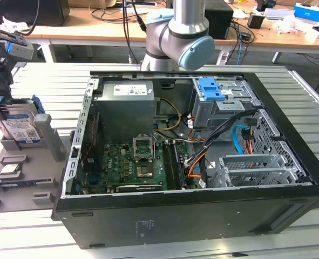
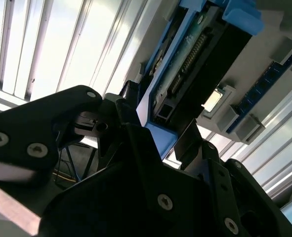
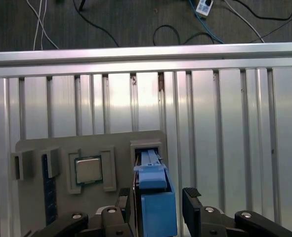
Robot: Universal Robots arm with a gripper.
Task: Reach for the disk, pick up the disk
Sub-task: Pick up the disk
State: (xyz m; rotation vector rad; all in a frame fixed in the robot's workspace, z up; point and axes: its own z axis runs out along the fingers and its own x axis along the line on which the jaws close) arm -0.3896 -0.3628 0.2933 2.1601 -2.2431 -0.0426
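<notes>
Disk (image 1: 20, 129): silver, white-and-blue label, blue bracket.
Gripper (image 3: 158, 200): black.
Holder tray (image 1: 13, 178): grey.
Computer case (image 1: 202, 221): black; motherboard (image 1: 129, 162) green; latch (image 1: 210, 89) blue.
Robot arm (image 1: 170, 32): grey, pale-blue cap.
Table (image 3: 234, 123): ribbed silver.

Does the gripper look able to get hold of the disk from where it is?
Probably yes: the open gripper straddles the disk standing upright in its gray holder, a finger on each side, nothing between them.

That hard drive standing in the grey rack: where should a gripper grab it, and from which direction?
Likely from above, pinching the two broad faces near the top edge. The disk stands on edge in a slot of the grey holder, so only its upper part is free. The open gripper straddles it that way.
</notes>
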